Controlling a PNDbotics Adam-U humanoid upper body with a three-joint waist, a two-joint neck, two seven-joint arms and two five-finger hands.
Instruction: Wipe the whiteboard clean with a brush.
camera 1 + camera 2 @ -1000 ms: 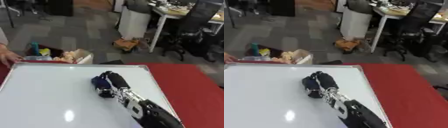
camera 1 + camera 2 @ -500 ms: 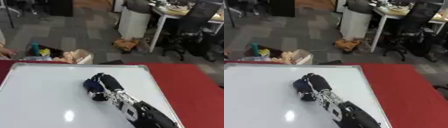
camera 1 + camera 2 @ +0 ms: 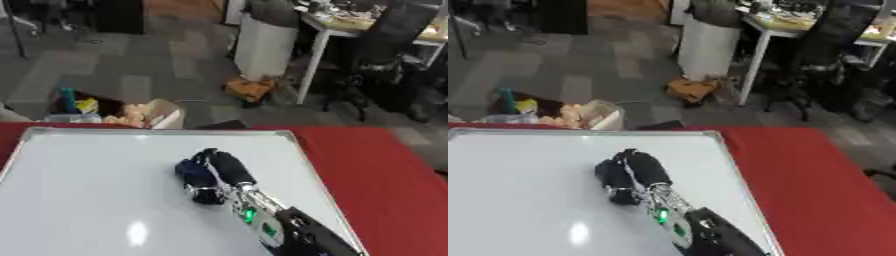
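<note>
Wiping is judged to be the step in hand in the left eye view: the right hand [image 3: 217, 172] is seen with its fingers curled over a dark blue brush [image 3: 194, 175], which is pressed flat near the middle of the whiteboard [image 3: 79, 190], and no marks can be made out on the white surface, so a sweep toward the right edge of the board is probably called for next. In the right eye view, the board's right frame edge [image 3: 741, 187] is seen just beside the forearm, with the red table [image 3: 815, 175] beyond it, and some room is left on that side, while the left hand is shown in neither view.
</note>
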